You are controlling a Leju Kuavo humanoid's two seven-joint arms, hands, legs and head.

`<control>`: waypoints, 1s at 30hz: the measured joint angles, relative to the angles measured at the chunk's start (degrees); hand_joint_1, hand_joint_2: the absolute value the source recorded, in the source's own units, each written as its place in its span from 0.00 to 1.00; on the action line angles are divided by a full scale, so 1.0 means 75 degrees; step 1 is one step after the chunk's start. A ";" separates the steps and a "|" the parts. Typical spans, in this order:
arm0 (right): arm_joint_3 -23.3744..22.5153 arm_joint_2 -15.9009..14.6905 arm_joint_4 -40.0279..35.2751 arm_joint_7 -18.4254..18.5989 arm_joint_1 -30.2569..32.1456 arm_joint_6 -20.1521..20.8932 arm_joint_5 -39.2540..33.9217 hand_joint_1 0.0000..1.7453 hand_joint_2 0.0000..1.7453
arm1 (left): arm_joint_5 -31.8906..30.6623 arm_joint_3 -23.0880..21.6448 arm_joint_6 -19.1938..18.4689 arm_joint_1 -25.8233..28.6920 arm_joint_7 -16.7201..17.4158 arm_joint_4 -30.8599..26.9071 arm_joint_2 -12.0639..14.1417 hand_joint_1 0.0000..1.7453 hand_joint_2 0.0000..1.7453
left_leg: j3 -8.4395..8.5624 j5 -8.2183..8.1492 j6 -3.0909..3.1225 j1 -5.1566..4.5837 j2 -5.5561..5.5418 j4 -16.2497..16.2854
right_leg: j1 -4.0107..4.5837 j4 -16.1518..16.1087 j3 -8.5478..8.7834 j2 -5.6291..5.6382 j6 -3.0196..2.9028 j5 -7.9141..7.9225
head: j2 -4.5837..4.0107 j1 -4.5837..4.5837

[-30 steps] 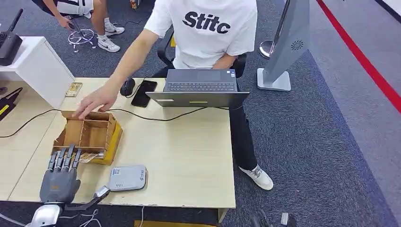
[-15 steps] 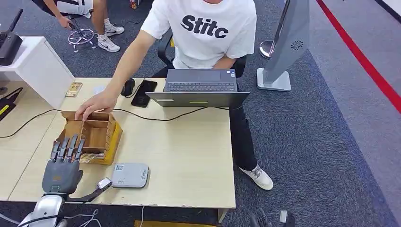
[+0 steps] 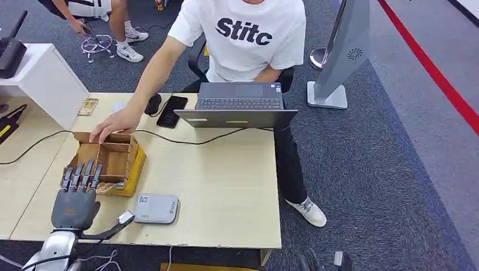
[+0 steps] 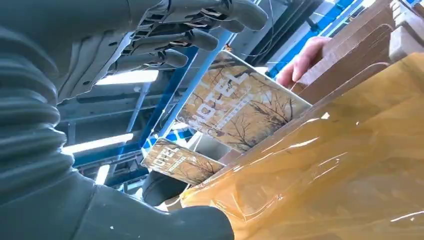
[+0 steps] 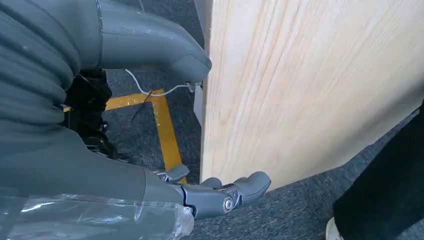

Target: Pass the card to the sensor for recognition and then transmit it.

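The left hand (image 3: 74,206), fingers spread and holding nothing, reaches toward a card (image 4: 242,102) standing tilted in the wooden box (image 3: 131,164) on the surface (image 3: 226,186), its long axis slanting upward.

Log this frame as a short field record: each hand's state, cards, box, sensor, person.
left hand: open, fingers spread at the near edge of the wooden box, holding nothing
right hand: empty, fingers apart, beside the table edge
cards: two hotel cards standing up from the box
sensor: grey reader flat on the table, right of the left hand
person's hand: resting on the box's far rim
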 joint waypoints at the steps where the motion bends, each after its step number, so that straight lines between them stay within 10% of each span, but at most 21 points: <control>1: 0.0000 0.0000 0.0000 0.0000 0.0000 0.0000 0.0000 0.00 1.00 | 0.0003 0.0000 0.0006 -0.0002 0.0000 0.0000 0.0000 0.00 1.00 | 0.0000 0.0000 0.0000 0.0000 0.0000 0.0000 | 0.0000 0.0000 0.0000 0.0000 0.0000 0.0000 | 0.0000 0.0000; 30: 0.0029 0.0020 0.0000 0.0003 -0.0004 0.0032 0.0009 0.00 1.00 | 0.0003 -0.0262 -0.0015 -0.0402 0.0055 0.0003 -0.0006 0.00 1.00 | 0.0000 0.0000 0.0000 0.0000 -0.0001 0.0001 | 0.0000 0.0000 0.0000 0.0000 0.0000 0.0000 | 0.0000 0.0000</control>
